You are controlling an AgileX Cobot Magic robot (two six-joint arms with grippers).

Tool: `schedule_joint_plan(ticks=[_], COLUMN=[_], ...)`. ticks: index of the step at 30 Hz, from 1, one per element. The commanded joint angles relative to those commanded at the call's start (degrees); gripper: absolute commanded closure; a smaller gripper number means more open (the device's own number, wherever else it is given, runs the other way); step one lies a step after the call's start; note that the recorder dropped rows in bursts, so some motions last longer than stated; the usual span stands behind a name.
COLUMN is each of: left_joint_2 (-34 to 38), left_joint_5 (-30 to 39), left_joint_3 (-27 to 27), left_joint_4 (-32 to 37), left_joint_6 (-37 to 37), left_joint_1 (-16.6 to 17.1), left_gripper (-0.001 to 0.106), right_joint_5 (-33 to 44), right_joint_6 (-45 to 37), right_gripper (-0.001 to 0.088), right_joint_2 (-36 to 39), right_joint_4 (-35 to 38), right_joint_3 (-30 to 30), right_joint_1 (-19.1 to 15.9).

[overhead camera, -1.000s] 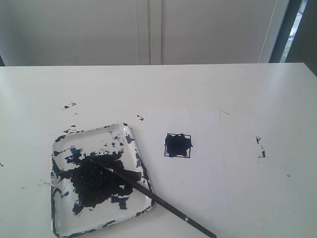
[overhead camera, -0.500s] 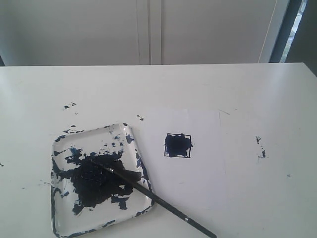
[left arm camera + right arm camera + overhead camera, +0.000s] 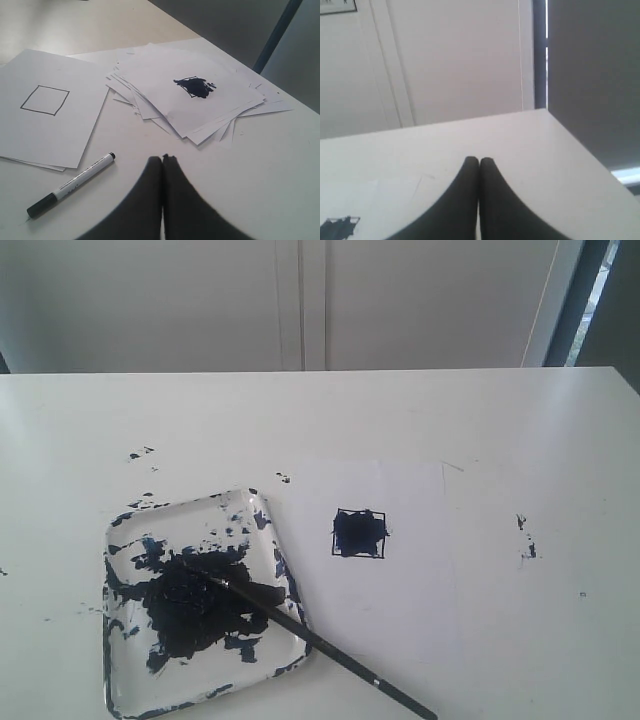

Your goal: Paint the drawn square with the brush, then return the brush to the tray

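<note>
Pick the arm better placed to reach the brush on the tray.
Right, probably. Its wrist view catches the drawn square, so it faces the sheet beside the tray and brush. The left fingers face a paper stack and marker instead. Neither arm shows in the exterior view.

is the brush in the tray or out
Partly in: the brush lies with bristles in the tray, handle crossing the rim out over the table.

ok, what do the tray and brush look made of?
The tray looks like glossy white-clear plastic: thin raised rim, rounded corners, sheen between paint blotches. The brush has a slim black handle, lacquered wood or plastic, cannot tell which; its silvery ferrule looks like metal.
</note>
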Motion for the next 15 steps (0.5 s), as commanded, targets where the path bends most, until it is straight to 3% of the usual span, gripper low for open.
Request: schedule_joint_plan(ticks=[3, 6, 15], left_joint_2=[0.0, 0.0, 0.0], left_joint_5=[0.0, 0.0, 0.0], left_joint_3=[0.0, 0.0, 0.0], left_joint_4=[0.0, 0.0, 0.0], left_joint_6=[0.0, 0.0, 0.0], left_joint_1=[0.0, 0.0, 0.0], left_gripper=[0.105, 0.105, 0.105], right_joint_5=[0.2, 8.9, 9.3], right_joint_6=[0.0, 0.0, 0.0], right_gripper=[0.0868, 0.0868, 0.0868], right_joint_2=[0.0, 0.0, 0.0], right_joint_4=[0.0, 0.0, 0.0], right_joint_3=[1.7, 1.7, 1.7], right_joint_1=[0.0, 0.0, 0.0])
